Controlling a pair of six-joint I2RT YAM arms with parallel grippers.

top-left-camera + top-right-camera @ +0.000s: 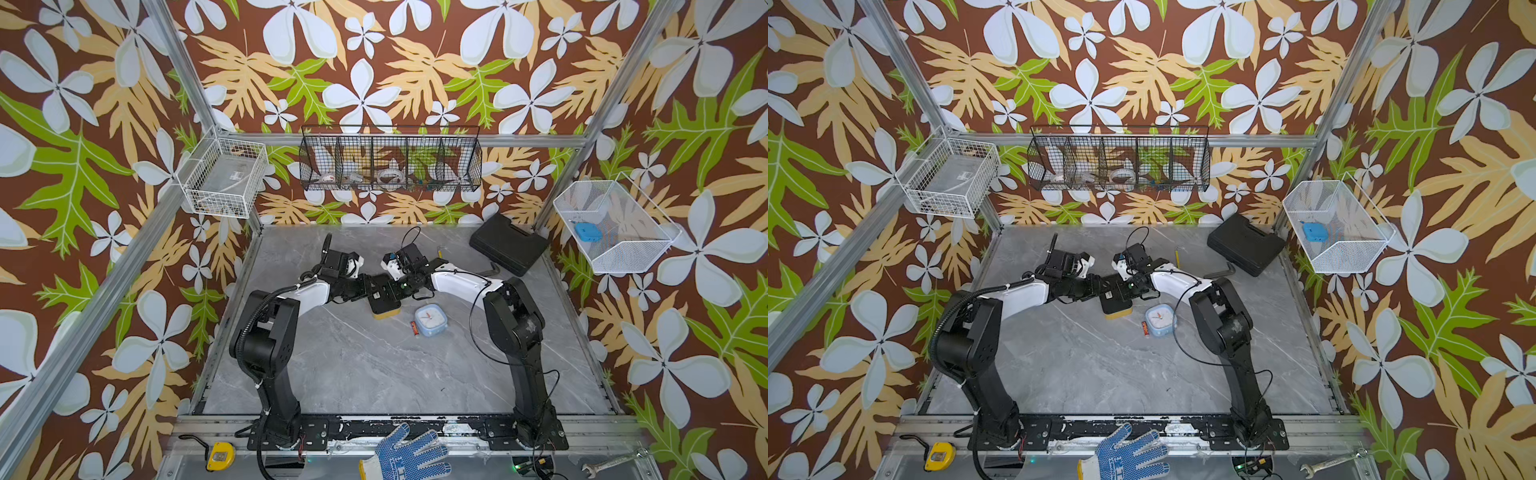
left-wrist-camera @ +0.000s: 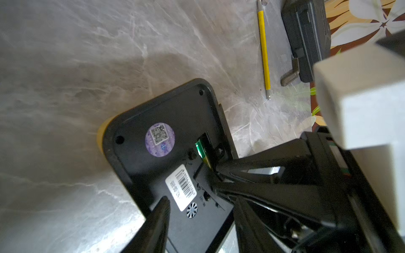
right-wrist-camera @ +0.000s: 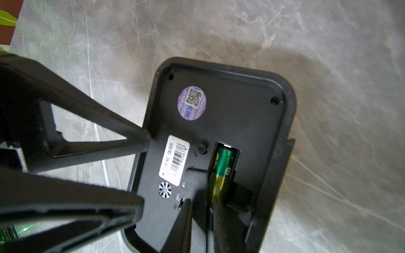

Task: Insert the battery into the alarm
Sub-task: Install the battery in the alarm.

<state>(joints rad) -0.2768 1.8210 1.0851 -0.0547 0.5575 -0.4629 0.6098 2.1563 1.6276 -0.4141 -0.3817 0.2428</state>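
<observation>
The alarm (image 1: 384, 309) (image 1: 1116, 309) lies face down on the grey table, black back up, with a yellow front edge showing. A green and gold battery (image 3: 222, 168) (image 2: 202, 153) sits in its open compartment, slightly tilted. My right gripper (image 3: 201, 202) (image 2: 215, 177) has its fingers a narrow gap apart. One fingertip presses on the battery's near end and the other rests on the back beside the compartment. My left gripper (image 2: 201, 203) (image 3: 142, 174) stands open, both fingertips against the alarm's long side near the barcode label.
A small blue clock (image 1: 431, 320) with a red battery (image 1: 414, 328) beside it lies just right of the alarm. A black case (image 1: 508, 243), a yellow-handled tool (image 2: 264, 50) and a grey hex key (image 1: 1221, 272) lie at the back right. A glove (image 1: 405, 457) lies on the front rail.
</observation>
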